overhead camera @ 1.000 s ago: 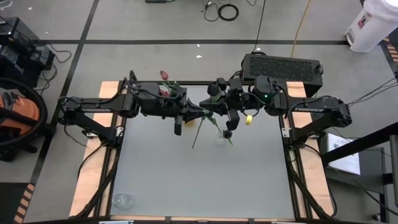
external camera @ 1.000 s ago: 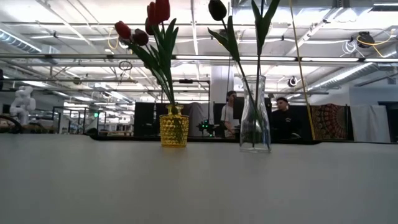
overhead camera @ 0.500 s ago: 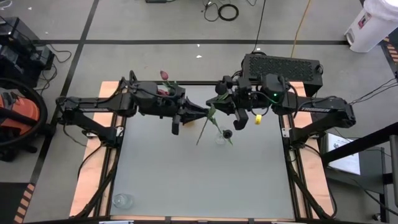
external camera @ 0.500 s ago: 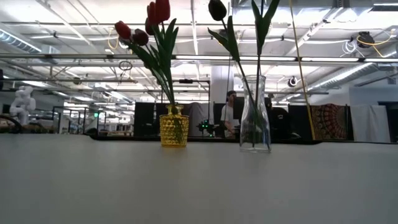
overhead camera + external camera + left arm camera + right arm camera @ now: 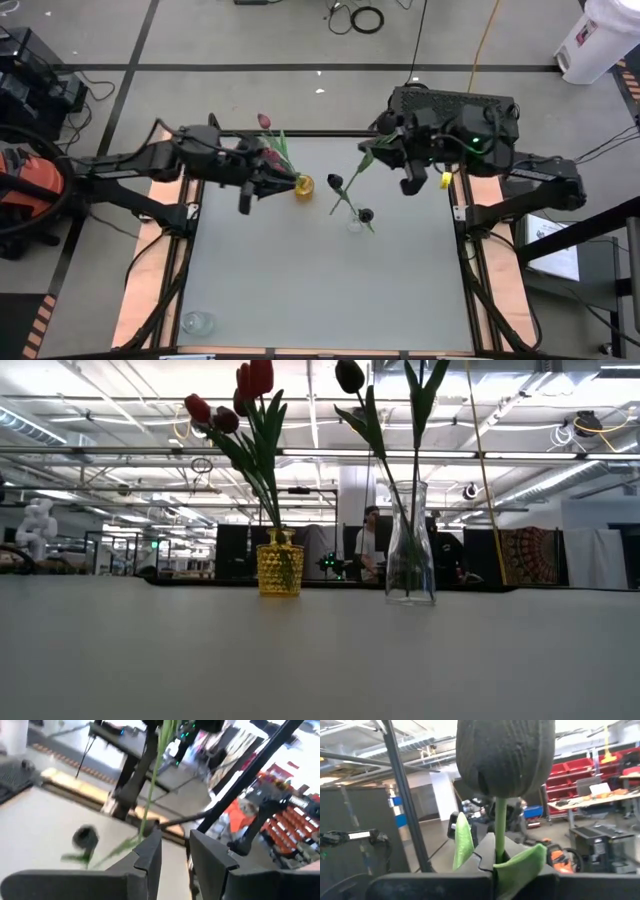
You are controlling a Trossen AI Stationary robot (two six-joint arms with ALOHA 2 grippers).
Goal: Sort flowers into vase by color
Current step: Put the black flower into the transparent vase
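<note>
A yellow vase [image 5: 303, 186] [image 5: 280, 563] near the far edge holds red tulips [image 5: 255, 380]. To its right a clear vase [image 5: 355, 223] [image 5: 411, 545] holds dark tulips [image 5: 349, 375] [image 5: 366, 214]. At the far right, high above the table, my right gripper [image 5: 381, 148] [image 5: 494, 865] is shut on another dark tulip [image 5: 505, 755]. That tulip's green stem [image 5: 352, 185] slants out over the clear vase. My left gripper [image 5: 287, 182] [image 5: 175, 850] stands open beside the yellow vase with nothing between its fingers. Neither gripper shows in the low view. My right gripper pinches the dark tulip's stem just under the head [image 5: 498, 827] between its two fingers, and a green leaf [image 5: 522, 862] lies at the fingers too. The fingers come about level from the table's right and lie across the stem. The head stands upright above them, and the flower is clear of the table.
A small clear glass [image 5: 197, 322] stands at the near left corner. A black box [image 5: 455, 105] sits behind the far right edge. Wooden rails [image 5: 150, 290] run along both sides of the grey table top [image 5: 320, 290]. People [image 5: 370, 545] sit in the room beyond.
Both arms have drawn back from the middle of the far edge. My left gripper has gone toward the table's left, away from the stem. My right gripper has gone right and up, carrying the dark tulip, whose stem has swung rightward with it over the clear vase.
</note>
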